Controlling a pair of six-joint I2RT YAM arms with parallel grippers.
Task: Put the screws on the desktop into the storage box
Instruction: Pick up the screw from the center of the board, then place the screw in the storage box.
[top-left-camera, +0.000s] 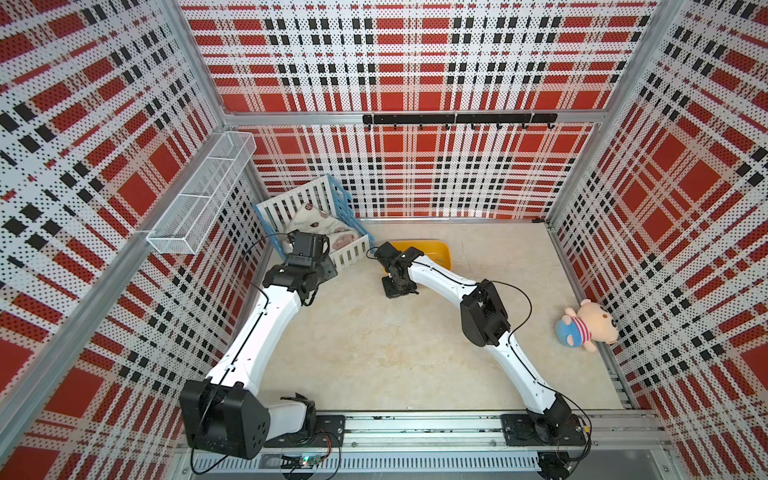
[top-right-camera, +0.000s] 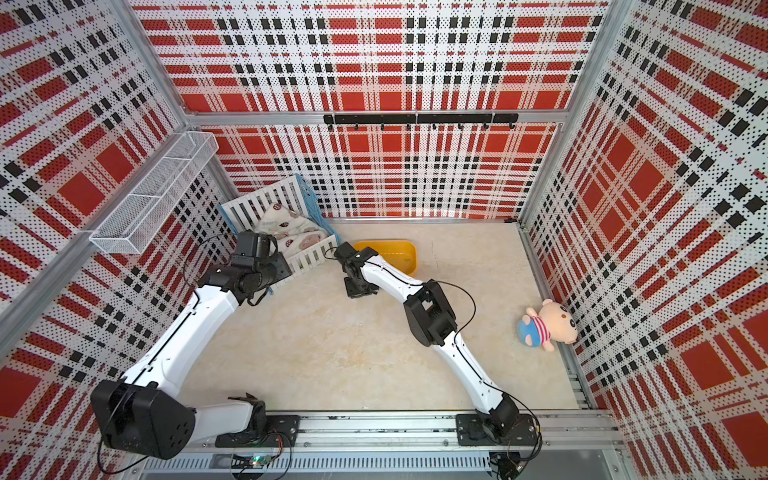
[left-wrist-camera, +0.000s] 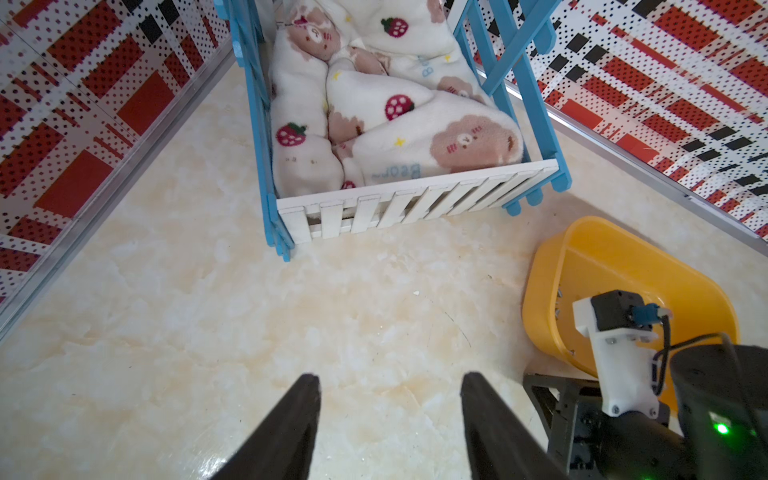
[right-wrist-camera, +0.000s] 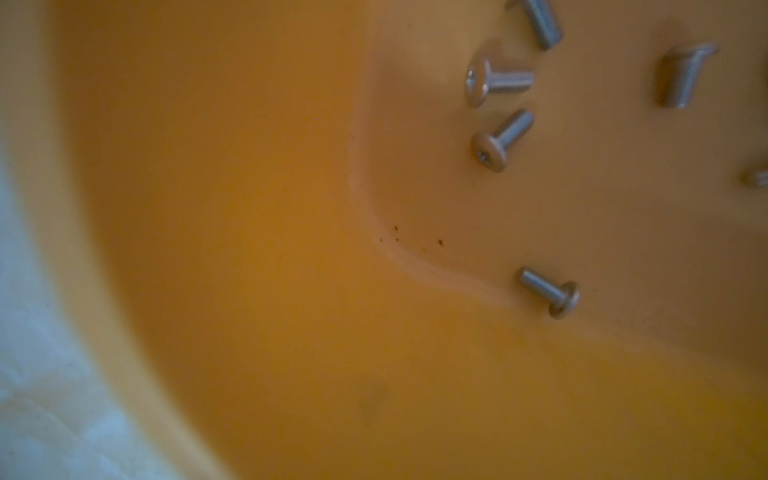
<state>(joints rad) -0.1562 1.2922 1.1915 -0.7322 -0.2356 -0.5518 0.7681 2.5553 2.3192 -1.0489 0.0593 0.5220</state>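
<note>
The yellow storage box (top-left-camera: 439, 250) (top-right-camera: 405, 247) stands on the beige desktop (top-left-camera: 374, 353) near the back wall. Several silver screws (right-wrist-camera: 498, 81) lie on its floor in the right wrist view, which looks down its inner wall (right-wrist-camera: 208, 249). I see no screw on the desktop itself. My right gripper (top-left-camera: 394, 287) (left-wrist-camera: 550, 401) is low against the box's near left end. Its jaws are hidden in every view. My left gripper (left-wrist-camera: 390, 380) hangs open over bare desktop in front of the crib, nothing between its fingers (left-wrist-camera: 305, 399).
A white-and-blue crib (top-left-camera: 316, 216) (left-wrist-camera: 415, 203) with a printed blanket sits at the back left, close to the left arm. A plush pig (top-left-camera: 586, 324) lies by the right wall. A wire basket (top-left-camera: 199, 199) hangs on the left wall and a hook rail (top-left-camera: 457, 119) on the back wall.
</note>
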